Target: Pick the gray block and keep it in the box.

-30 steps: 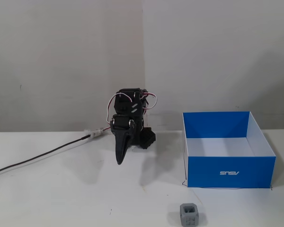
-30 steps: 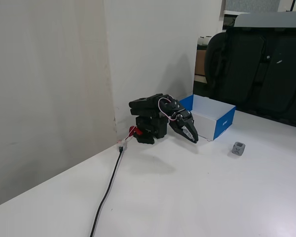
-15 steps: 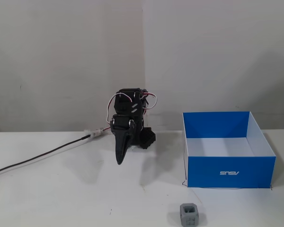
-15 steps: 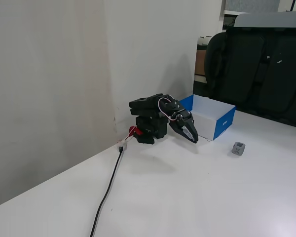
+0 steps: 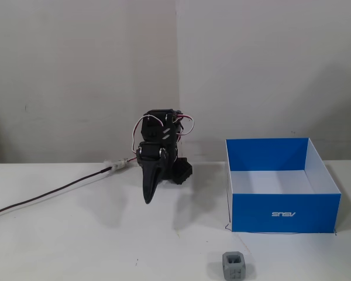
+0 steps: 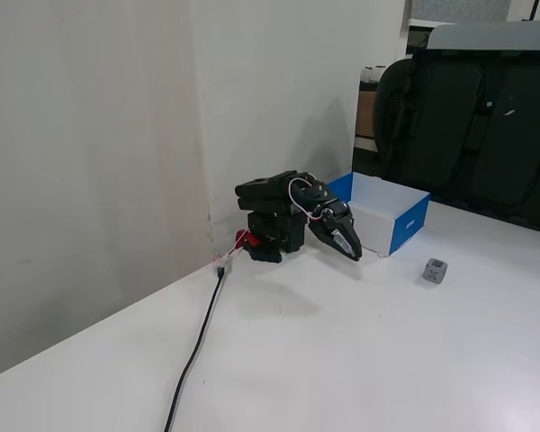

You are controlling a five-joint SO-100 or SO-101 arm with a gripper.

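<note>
The gray block (image 5: 235, 266) sits on the white table near the front edge in a fixed view, in front of the box's left corner; it also shows in another fixed view (image 6: 435, 271). The box (image 5: 285, 213) is a blue tray with a white floor and looks empty; it stands at the right, and shows by the wall in the other fixed view (image 6: 406, 225). My gripper (image 5: 148, 198) is folded down at the arm's base, fingers together, pointing down and empty, well left of the block and box. It also shows in the other fixed view (image 6: 354, 255).
A dark cable (image 5: 47, 196) runs from the arm's base to the left across the table. A white wall stands behind. A dark chair (image 6: 486, 117) stands beyond the table's far side.
</note>
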